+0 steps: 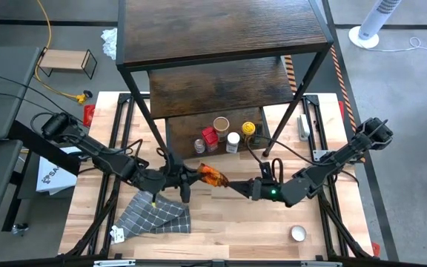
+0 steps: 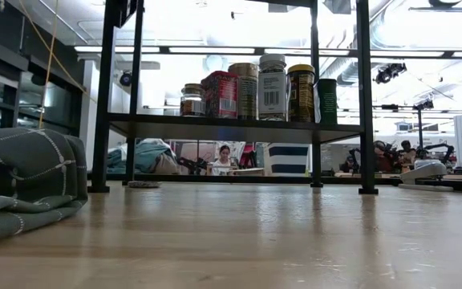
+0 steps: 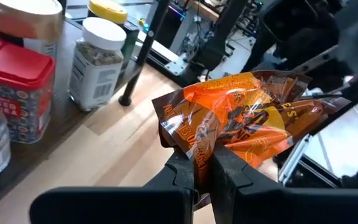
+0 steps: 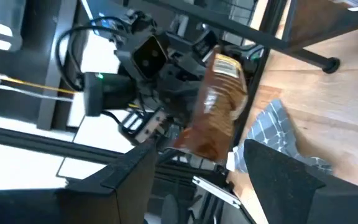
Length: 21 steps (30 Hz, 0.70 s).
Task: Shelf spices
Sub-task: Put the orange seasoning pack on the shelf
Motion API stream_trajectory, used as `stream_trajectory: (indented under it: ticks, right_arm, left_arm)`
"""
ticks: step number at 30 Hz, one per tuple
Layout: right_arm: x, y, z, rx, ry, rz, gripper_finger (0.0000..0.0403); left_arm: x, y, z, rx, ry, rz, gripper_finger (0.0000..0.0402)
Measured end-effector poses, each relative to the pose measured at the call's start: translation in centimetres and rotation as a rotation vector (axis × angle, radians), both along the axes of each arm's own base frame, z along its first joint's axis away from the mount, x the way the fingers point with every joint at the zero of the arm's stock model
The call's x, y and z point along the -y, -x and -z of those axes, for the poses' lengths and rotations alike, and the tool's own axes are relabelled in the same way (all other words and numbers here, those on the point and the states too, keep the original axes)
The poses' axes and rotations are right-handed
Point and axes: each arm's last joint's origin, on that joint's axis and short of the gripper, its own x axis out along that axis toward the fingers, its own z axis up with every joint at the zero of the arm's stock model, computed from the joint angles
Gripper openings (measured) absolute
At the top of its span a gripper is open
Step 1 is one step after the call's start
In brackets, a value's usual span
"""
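We are looking down on a light wooden table (image 1: 221, 222) with the shelf (image 1: 221, 44) standing at its far side, dark boards on a thin black frame. The spices (image 1: 224, 136) are sitting in a cluster on the lowest board; from table height we are seeing them as a row of jars and a red tin (image 2: 220, 94) against the bright room.

Our left gripper (image 1: 191, 176) is hovering over the middle of the table, its fingers (image 3: 194, 171) pressed together on the edge of an orange and brown foil packet (image 3: 247, 121). Our right gripper (image 1: 237, 187) is reaching in from the other side, its fingers standing apart on either side of the packet's far end; we cannot tell whether they are touching it.

A grey checked cloth (image 1: 156, 215) is lying crumpled on the table's near left part, below the left arm, and a small white lid (image 1: 298, 233) is resting near the front right corner.

Around the table we are seeing a grey floor, a yellow cable (image 1: 47, 37), a small light-wood stand (image 1: 67, 62) and a white fan base (image 1: 367, 33). Beyond the shelf, in the level view, a person (image 2: 223, 159) is sitting among desks and equipment under strip lights.
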Motion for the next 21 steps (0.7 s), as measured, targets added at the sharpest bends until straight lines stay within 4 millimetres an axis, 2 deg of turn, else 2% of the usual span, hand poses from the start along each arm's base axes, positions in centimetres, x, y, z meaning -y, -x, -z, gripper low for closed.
stream_trajectory:
  ticks: [11, 21]
  right_arm:
    - [1.5, -0.8, 0.0, 0.014, -0.060, 0.058, 0.0239]
    - [3.2, -1.5, 0.1, 0.003, -0.062, 0.135, 0.0239]
  left_arm:
    - [-1.7, -0.7, -0.1, 0.008, -0.017, -0.060, 0.0012]
    - [-2.0, -0.9, -0.2, 0.008, -0.037, -0.064, 0.0012]
